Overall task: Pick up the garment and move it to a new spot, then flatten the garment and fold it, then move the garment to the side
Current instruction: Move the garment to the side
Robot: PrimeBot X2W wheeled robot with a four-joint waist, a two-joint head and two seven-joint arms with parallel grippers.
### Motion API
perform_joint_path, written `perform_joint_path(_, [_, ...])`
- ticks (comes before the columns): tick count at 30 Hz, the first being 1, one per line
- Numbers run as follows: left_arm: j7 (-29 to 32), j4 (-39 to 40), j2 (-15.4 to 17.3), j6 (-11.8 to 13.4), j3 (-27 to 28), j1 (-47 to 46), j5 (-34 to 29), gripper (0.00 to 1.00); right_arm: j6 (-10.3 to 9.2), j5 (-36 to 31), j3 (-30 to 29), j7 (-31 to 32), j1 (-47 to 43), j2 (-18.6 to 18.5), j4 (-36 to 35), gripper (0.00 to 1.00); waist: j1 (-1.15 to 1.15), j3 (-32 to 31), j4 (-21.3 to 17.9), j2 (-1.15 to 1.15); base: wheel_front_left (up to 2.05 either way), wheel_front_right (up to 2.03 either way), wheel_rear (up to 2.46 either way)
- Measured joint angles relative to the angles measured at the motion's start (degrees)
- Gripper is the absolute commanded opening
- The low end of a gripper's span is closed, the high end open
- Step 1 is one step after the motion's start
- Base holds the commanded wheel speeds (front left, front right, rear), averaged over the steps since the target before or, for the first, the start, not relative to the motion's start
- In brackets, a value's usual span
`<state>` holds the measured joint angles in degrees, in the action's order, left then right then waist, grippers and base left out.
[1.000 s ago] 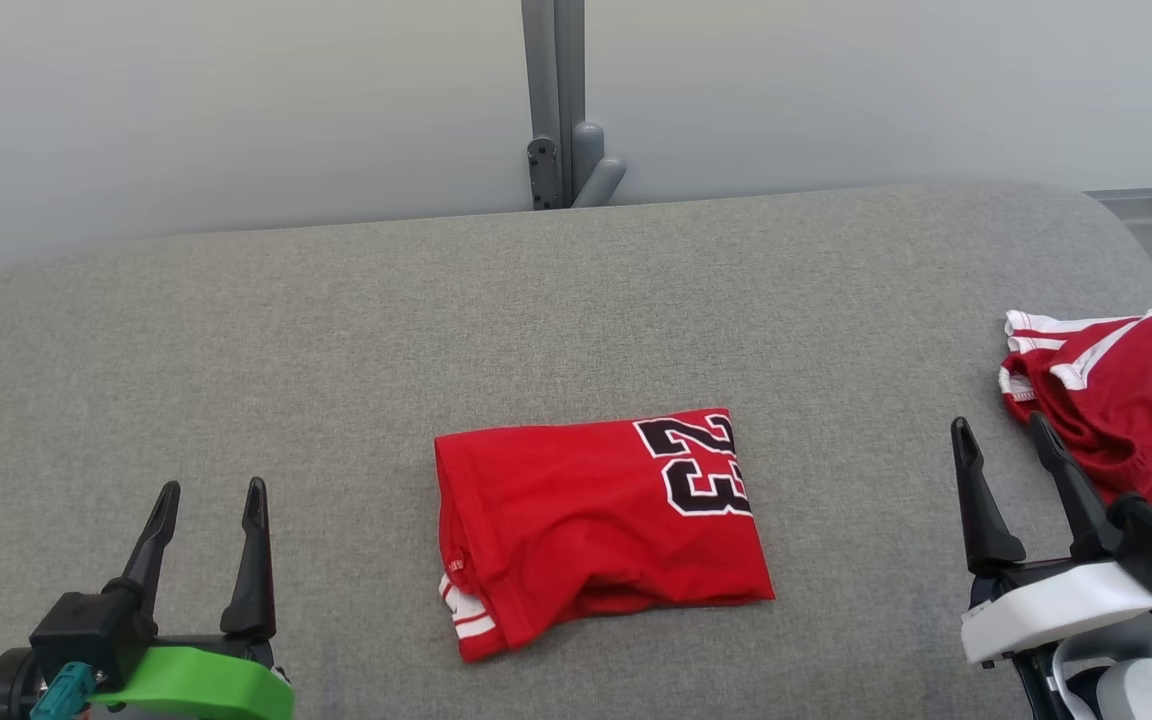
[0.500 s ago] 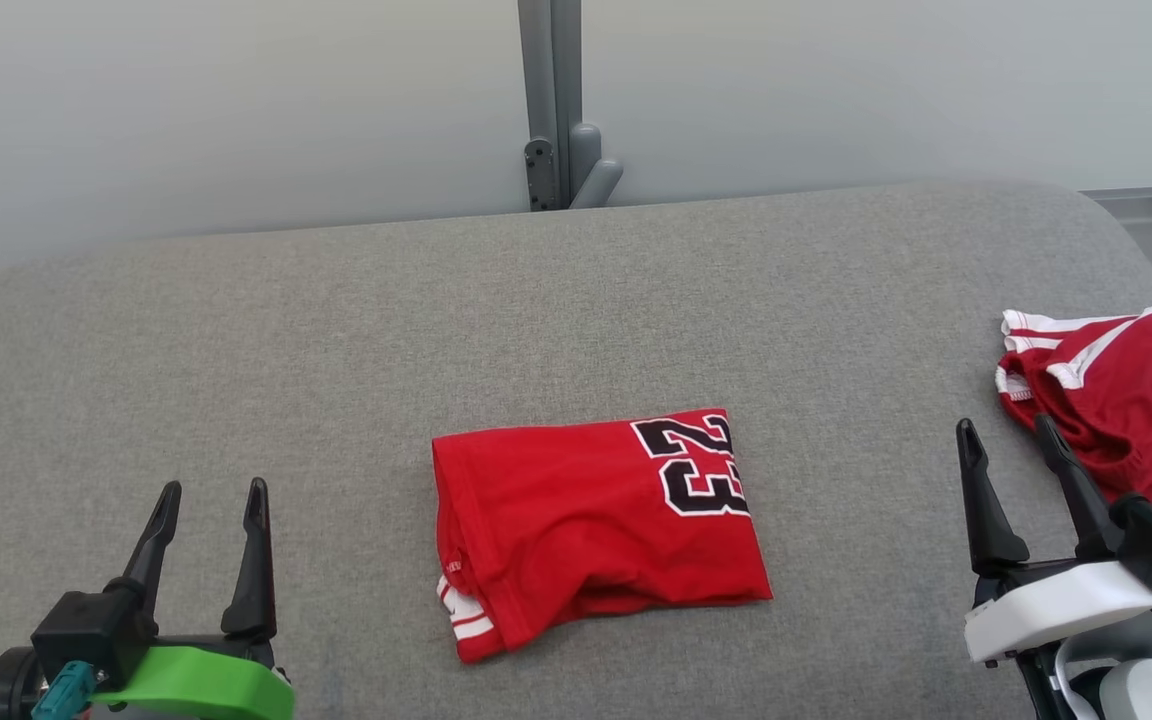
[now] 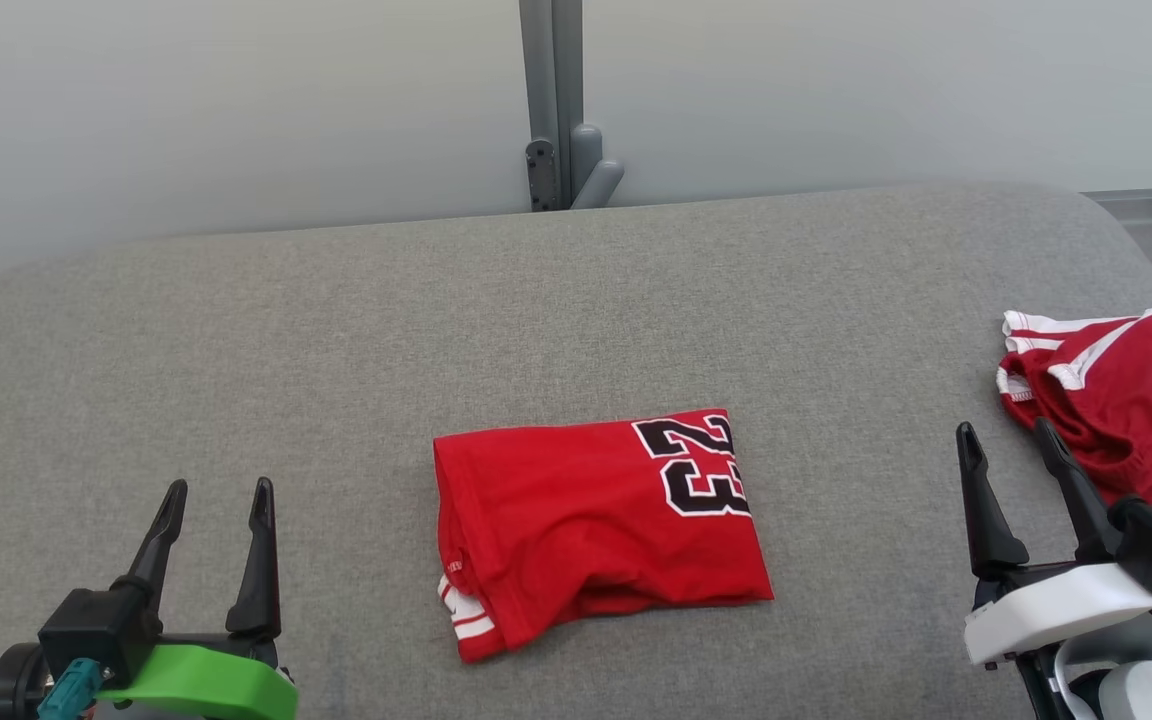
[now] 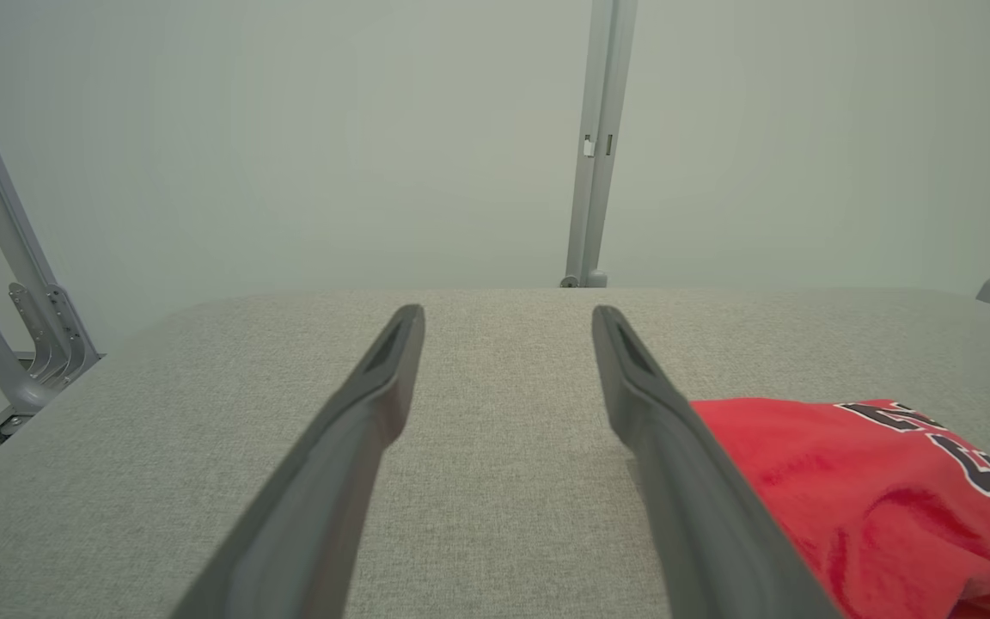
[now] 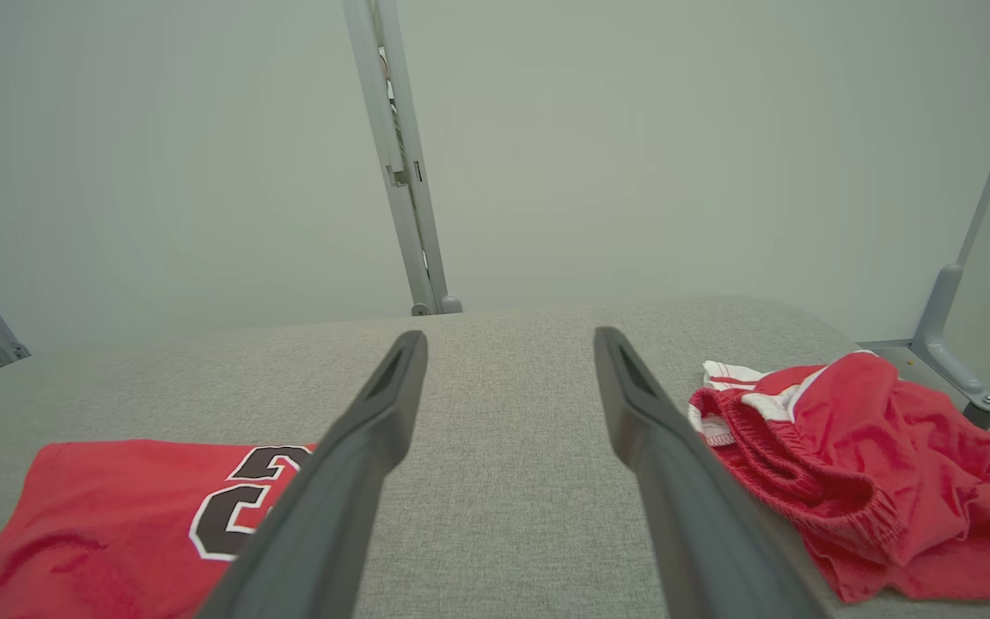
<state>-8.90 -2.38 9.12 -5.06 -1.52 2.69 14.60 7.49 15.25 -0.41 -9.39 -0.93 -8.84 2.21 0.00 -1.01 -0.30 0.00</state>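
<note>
The folded red jersey (image 3: 586, 530) bore black, white-edged numerals (image 3: 698, 465); right of it, crumpled red shorts (image 3: 1126, 410) showed white stripes on the grey fabric surface (image 3: 336, 340).

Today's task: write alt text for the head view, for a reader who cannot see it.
A folded red jersey numbered 23 lies in the middle of a grey padded surface. The left end effector and right end effector, both open, sit at the lower corners, clear of it; a crumpled red garment lies at the right edge.
</note>
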Motion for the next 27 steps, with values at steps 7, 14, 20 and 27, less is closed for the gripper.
perform_joint_path(7, [0.08,0.43,0.35,-0.08,-1.16,-1.83,0.07,1.0,0.0,0.01,-0.23,0.3,-0.14,-0.44,1.46,1.0,0.0,0.63,1.24,0.0,0.0,0.0,0.0])
perform_joint_path(14, [-0.98,1.18,0.78,-0.69,-2.46,-7.56,0.36,1.0,0.0,1.22,3.02,0.6,2.83,-0.7,6.8,1.0,0.0,4.02,3.6,0.0,0.0,0.0,0.0])
perform_joint_path(20, [-2.72,0.09,0.53,-1.04,-3.79,-12.01,0.82,1.0,0.0,2.26,8.03,0.71,8.34,-1.04,13.8,1.0,0.0,8.46,6.07,0.0,0.0,0.0,0.0])
perform_joint_path(27, [-4.01,-1.54,0.16,-1.24,-4.24,-14.1,0.93,1.0,0.0,4.55,12.71,0.3,13.16,-0.99,20.63,1.0,0.0,12.58,8.68,0.0,0.0,0.0,0.0])
